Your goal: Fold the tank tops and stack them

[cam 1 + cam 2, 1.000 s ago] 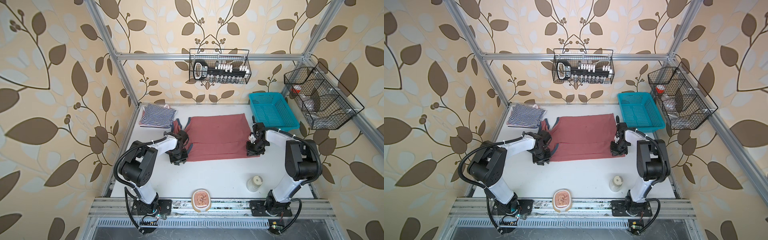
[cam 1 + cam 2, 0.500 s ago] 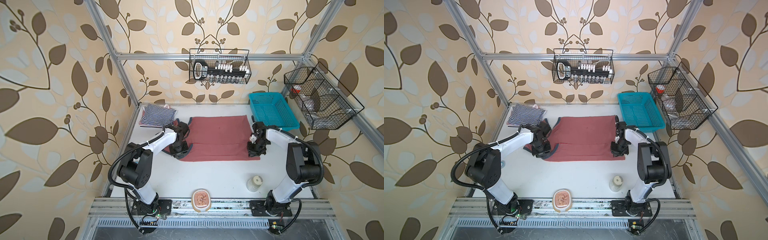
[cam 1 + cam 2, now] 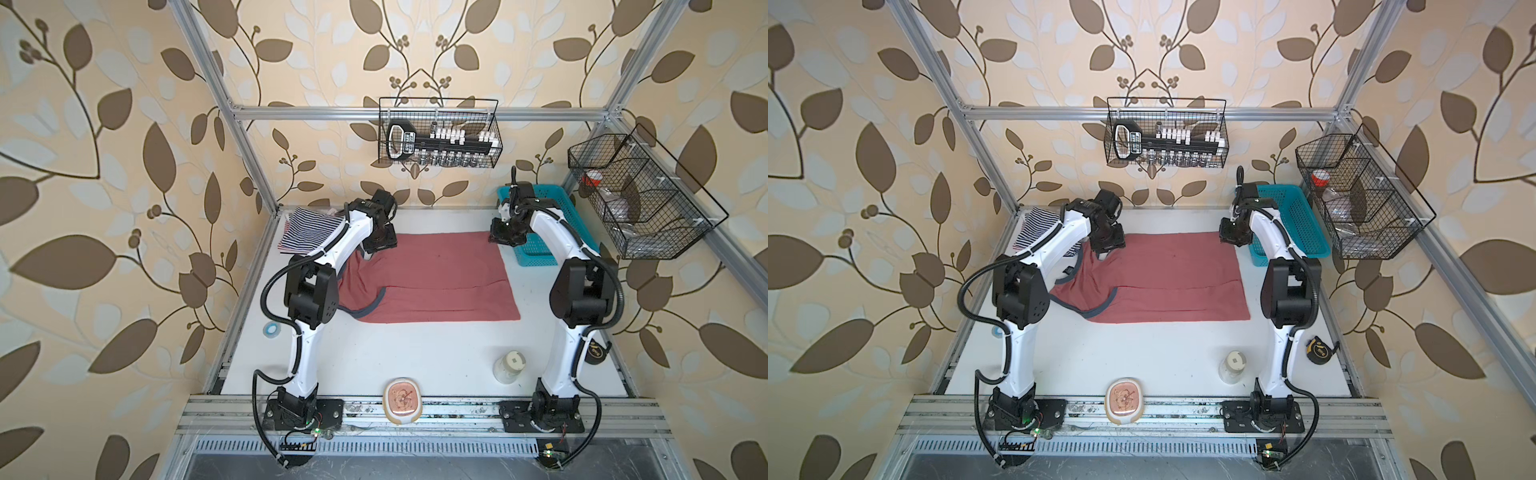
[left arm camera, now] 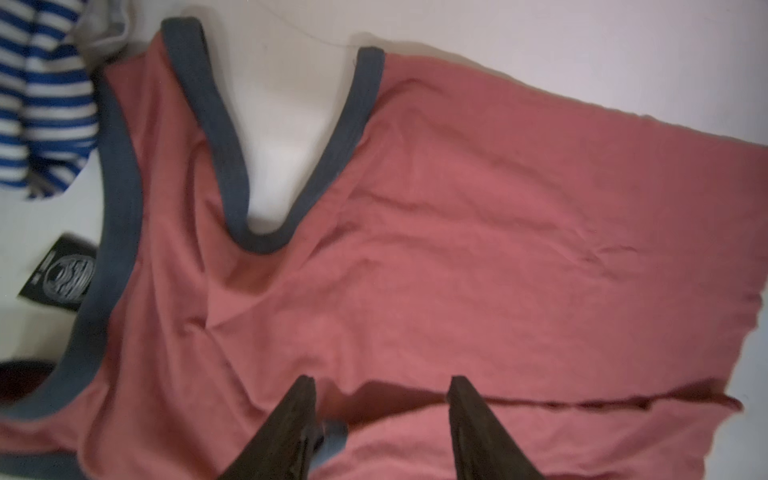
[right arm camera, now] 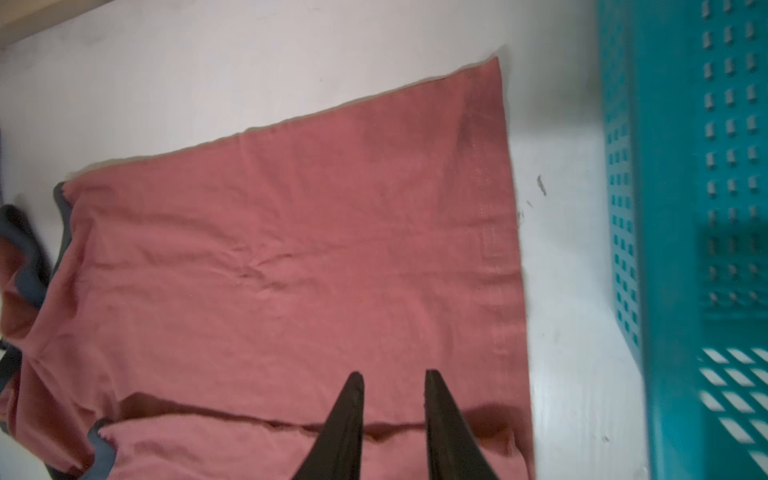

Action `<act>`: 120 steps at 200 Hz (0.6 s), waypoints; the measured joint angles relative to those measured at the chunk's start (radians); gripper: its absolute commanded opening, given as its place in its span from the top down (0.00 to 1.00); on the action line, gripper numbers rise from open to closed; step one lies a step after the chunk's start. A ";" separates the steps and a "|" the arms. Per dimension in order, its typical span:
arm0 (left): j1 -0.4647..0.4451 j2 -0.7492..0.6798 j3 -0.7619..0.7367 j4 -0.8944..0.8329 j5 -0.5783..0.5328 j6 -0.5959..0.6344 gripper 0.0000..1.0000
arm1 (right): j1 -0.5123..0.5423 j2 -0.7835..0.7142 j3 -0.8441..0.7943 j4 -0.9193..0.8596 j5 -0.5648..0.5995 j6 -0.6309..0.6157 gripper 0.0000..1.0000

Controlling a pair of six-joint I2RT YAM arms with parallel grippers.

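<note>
Red top (image 3: 432,278) lies flat on the table (image 3: 415,357), one layer folded over, its edge running lengthwise; striped top (image 3: 307,232) sits at the far-left corner; left gripper (image 4: 382,380) and right gripper (image 5: 392,374) hover over the red top's far corners, jaws apart, gripping nothing.

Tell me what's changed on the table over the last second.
The left gripper and right gripper moved back from the near half of the dusty red tank top and now hang over its far corners, jaws open, holding nothing. The top lies where it was, near strip folded over. The navy-striped top and teal basket have not moved.
</note>
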State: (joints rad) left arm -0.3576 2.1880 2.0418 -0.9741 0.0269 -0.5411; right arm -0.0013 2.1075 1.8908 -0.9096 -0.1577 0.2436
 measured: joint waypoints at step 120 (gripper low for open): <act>0.121 0.258 0.137 0.271 0.076 -0.041 0.43 | -0.012 0.290 0.285 0.088 0.092 0.029 0.64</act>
State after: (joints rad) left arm -0.2371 2.4458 2.1792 -0.7033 0.1028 -0.5819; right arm -0.0135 2.3970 2.1761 -0.8215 -0.0658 0.2726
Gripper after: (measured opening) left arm 0.568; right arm 0.355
